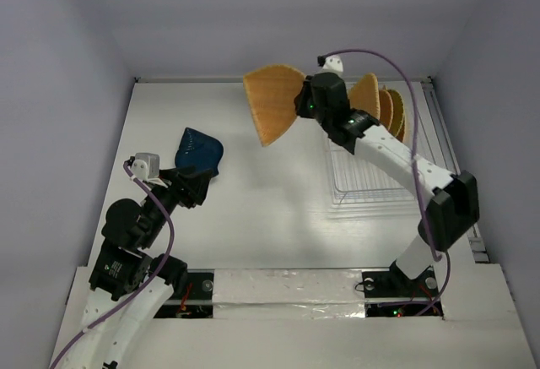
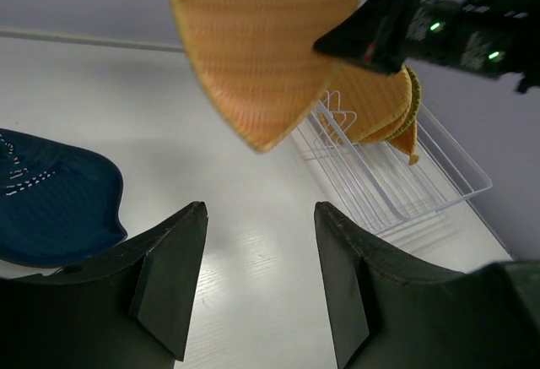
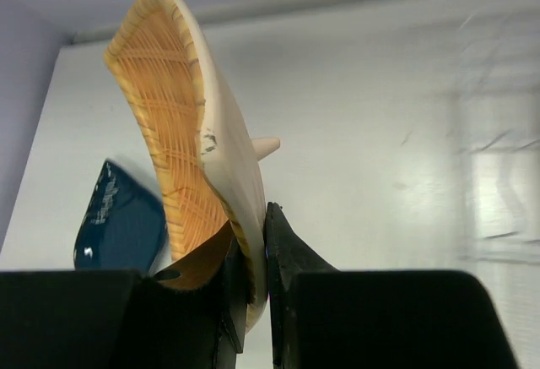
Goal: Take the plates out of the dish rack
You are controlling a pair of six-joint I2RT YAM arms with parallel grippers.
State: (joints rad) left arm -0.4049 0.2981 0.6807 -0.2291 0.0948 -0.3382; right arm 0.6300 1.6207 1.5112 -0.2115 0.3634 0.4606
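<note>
Right claw (image 3: pixel 253 238) tight on orange plate (image 3: pixel 181 124); left claw (image 2: pixel 259 217) spread near cut-off blue plate (image 2: pixel 51 204), possibly touching.

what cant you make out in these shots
- Plates in the rack: top view, right arm covers some; count unclear.
- Blue plate: left wrist view, cut off by the left edge.
- Held orange plate: left wrist view, rim blurred.
</note>
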